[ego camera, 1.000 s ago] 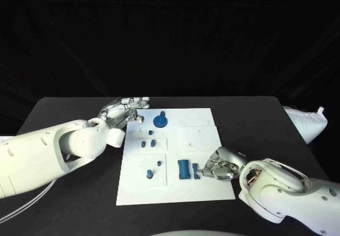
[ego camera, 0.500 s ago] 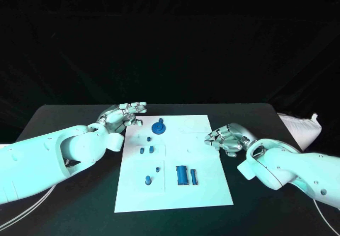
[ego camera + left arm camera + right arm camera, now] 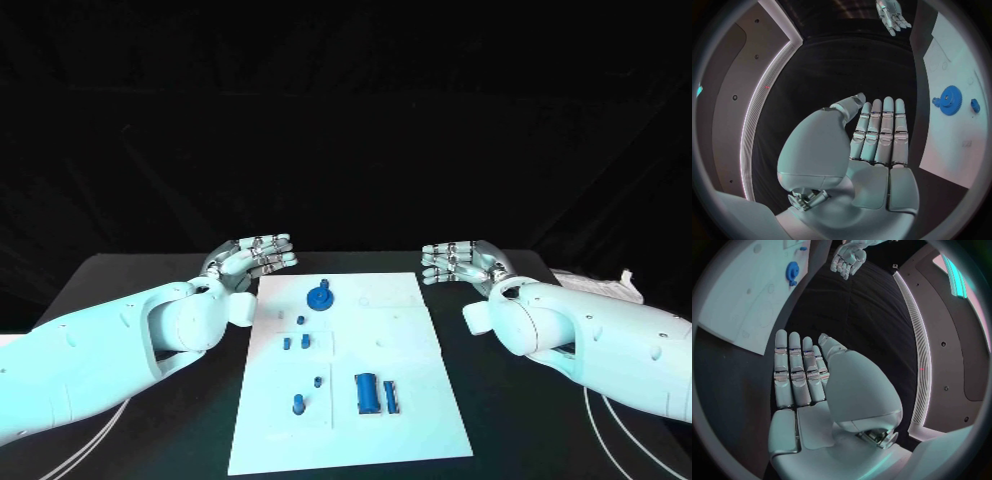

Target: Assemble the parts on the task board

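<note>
The white task board [image 3: 411, 400] lies in the middle of the black table. On it are a blue gear [image 3: 323, 296], several small blue pegs [image 3: 296, 343] and a blue block [image 3: 368, 394] with a thin bar [image 3: 389, 396] beside it. My left hand [image 3: 255, 256] hovers beyond the board's far left corner, fingers straight and together, holding nothing. My right hand [image 3: 462, 263] hovers beyond the far right corner, likewise flat and empty. The left wrist view shows the flat left hand [image 3: 879, 135], the gear [image 3: 949, 100] and the right hand [image 3: 892, 14]. The right wrist view shows the flat right hand [image 3: 801, 375], the gear [image 3: 792, 271] and the left hand [image 3: 848, 257].
A white crumpled cloth [image 3: 599, 285] lies at the table's right edge. Bare black table [image 3: 519, 420] flanks the board on both sides.
My right hand has let go near the blue block, drawn away from the board's near right and moved to the far right corner, opening flat. The camera has shifted.
</note>
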